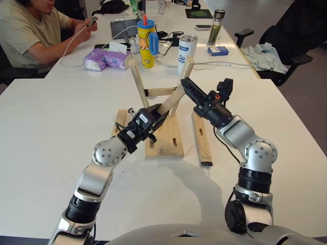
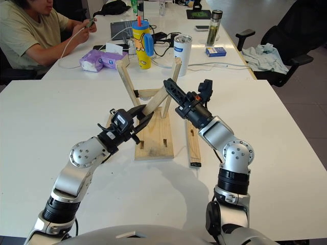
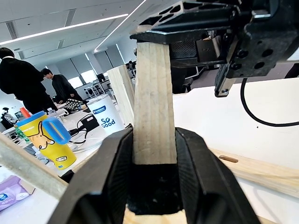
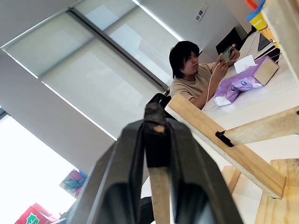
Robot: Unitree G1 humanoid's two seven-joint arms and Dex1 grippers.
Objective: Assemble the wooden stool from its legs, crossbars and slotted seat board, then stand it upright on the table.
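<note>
So, both arms were on the same stool leg [image 1: 175, 98]. Left gripper [image 1: 159, 115] had its lower end, fingers [image 3: 201, 168] clamped on either side of the wood, just above the slotted seat board [image 1: 166, 143]. Right gripper [image 1: 185, 83] had the same leg higher up, near its top, fingers [image 4: 124, 186] pinched tight across the leg's narrow edge. The leg was tilted, top leaning far and to the right.

Behind that leg, a crossbar [image 1: 161, 92] joined two other legs [image 1: 139, 84], one of which leaned the other way, top to the far left. Together they made a V-shaped frame rising over the far end of the seat board. Couldn't tell whether the frame's lower ends sat in the board's slots, since the left gripper covered that spot.

Seat board lay flat on the white table [image 1: 51, 132], roughly centre, with slots visible in its near half. One loose wooden bar [image 1: 203, 140] lay flat just right of the board and parallel to it, apparently not touching. Another wooden piece [image 1: 120, 118] lay flat at the board's left, partly hidden behind the left arm.

Farther off behind the frame stood a yellow cup with a blue handle [image 1: 146, 43], a white tumbler [image 1: 187, 51] and purple tissue packs [image 1: 104, 58] to the left of the cup.
</note>
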